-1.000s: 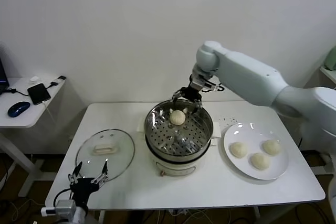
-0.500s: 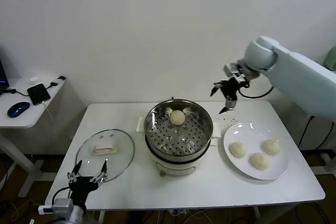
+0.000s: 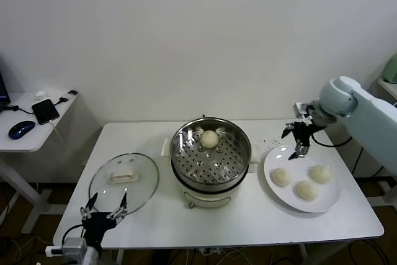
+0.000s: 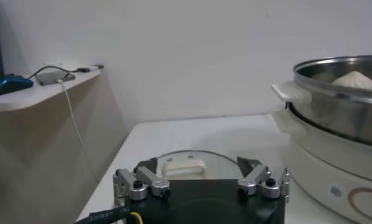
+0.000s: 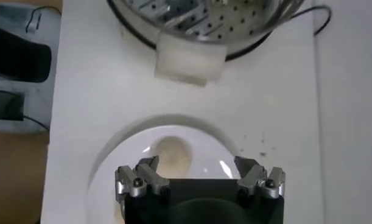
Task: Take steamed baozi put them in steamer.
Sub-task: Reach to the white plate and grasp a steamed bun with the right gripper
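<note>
The steel steamer (image 3: pixel 211 159) stands mid-table on its white base, with one pale baozi (image 3: pixel 209 139) on the perforated tray at the back. Three baozi (image 3: pixel 280 177) (image 3: pixel 306 190) (image 3: pixel 321 174) lie on a white plate (image 3: pixel 322 201) to the right. My right gripper (image 3: pixel 296 141) is open and empty, hovering above the plate's far-left edge. In the right wrist view one baozi (image 5: pixel 173 154) shows on the plate (image 5: pixel 115 158) below its open fingers, with the steamer (image 5: pixel 192 18) beyond. My left gripper (image 3: pixel 105 208) is open and empty, low at the table's front left.
A round glass lid (image 3: pixel 124 181) with a cream handle lies left of the steamer, also in the left wrist view (image 4: pixel 189 164). A side table (image 3: pixel 25 134) with a phone and mouse stands at far left. A wall runs behind the table.
My right gripper has left the steamer, where it released one baozi, and swung right and down to above the plate. The left arm has stayed put.
</note>
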Tool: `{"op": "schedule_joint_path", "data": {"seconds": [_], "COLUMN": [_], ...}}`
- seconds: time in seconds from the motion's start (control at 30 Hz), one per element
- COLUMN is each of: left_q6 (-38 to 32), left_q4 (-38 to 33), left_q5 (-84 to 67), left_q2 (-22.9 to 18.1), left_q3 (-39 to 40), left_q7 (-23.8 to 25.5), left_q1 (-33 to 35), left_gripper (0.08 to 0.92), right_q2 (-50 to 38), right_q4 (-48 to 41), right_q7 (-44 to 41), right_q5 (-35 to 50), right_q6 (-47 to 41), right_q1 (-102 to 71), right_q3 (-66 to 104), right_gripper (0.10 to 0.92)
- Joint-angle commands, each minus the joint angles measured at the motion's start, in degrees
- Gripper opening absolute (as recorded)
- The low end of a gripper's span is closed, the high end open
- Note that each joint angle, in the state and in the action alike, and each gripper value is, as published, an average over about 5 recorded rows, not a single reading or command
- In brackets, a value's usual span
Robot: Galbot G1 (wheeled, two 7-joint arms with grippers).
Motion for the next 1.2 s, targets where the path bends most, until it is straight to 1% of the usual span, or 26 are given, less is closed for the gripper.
{"op": "schedule_joint_path", "data": {"seconds": [0.03,0.27,0.67,1.2], "left_q6": [-0.1,0.0,-0.1,0.0], "left_q4": [0.5,1.0,1.8,1.8], "left_q5": [0.3,0.3,0.4,0.4], "left_q2": [-0.1,-0.1,0.0,0.0], "left_q3": [0.1,-0.1,-0.1,-0.1], "left_q7": [0.3,0.3,0.5,0.6], "left_q1": [0.2,0.1,-0.1,-0.3], "left_gripper": [0.823,0.823,0.823,0.823], "right_q2": [3.0,8.1,11.2,12.2], "right_q4": [-3.5,-8.5,-13.2,-14.6], "right_q7": [1.2,3.9,5.7,5.6], "right_q5": [-8.8,-11.8,-13.8,-15.2], "right_q6": [2.0,4.3,4.9,4.7], "right_q1": [-12.0,-13.8,-13.5,-13.1], "right_q3": [7.2,8.7,7.8,7.7], "right_gripper": [0.823,0.823,0.823,0.823]}}
